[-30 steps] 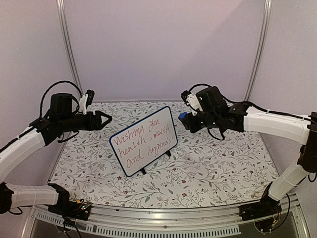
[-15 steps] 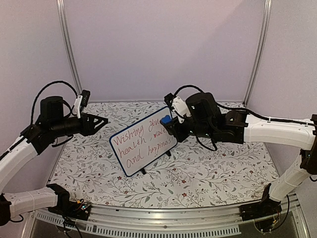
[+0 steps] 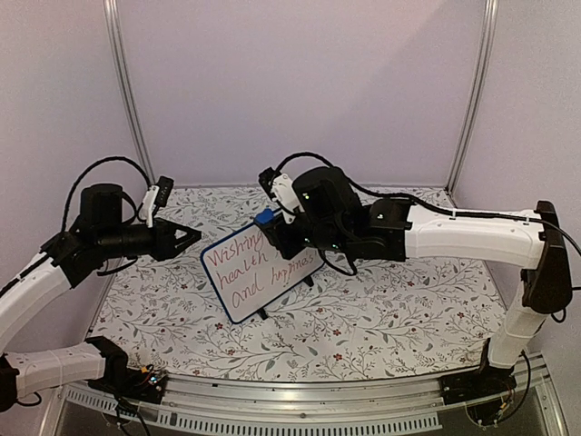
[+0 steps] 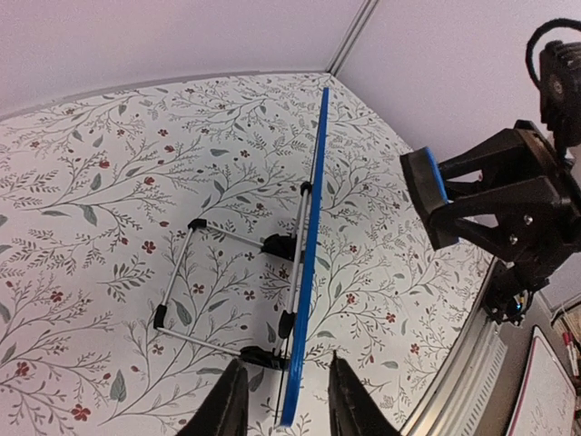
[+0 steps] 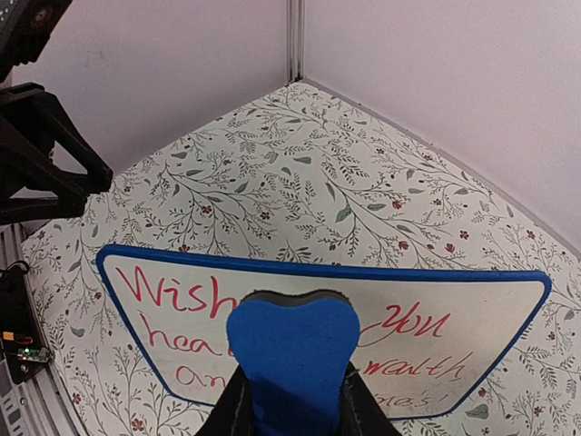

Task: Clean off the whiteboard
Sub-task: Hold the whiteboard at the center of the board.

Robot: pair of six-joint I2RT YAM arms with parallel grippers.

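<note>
So, the right gripper (image 5: 290, 404) is clamped on the blue eraser (image 5: 290, 341), right in front of the board (image 5: 472, 331), lower centre of its wrist view. The left gripper (image 4: 287, 386) has its jaws a bit apart, lined up with the board's end at bottom centre, and doesn't look to be gripping. The board stands propped mid-frame from above with all its writing intact, so I'd say no wiping yet. Next: press the eraser flat and sweep, maybe steadying the board first.

Lab test booth: plain lilac walls (image 3: 300, 82), metal posts (image 3: 127, 91), floral tabletop (image 3: 381, 318).
</note>
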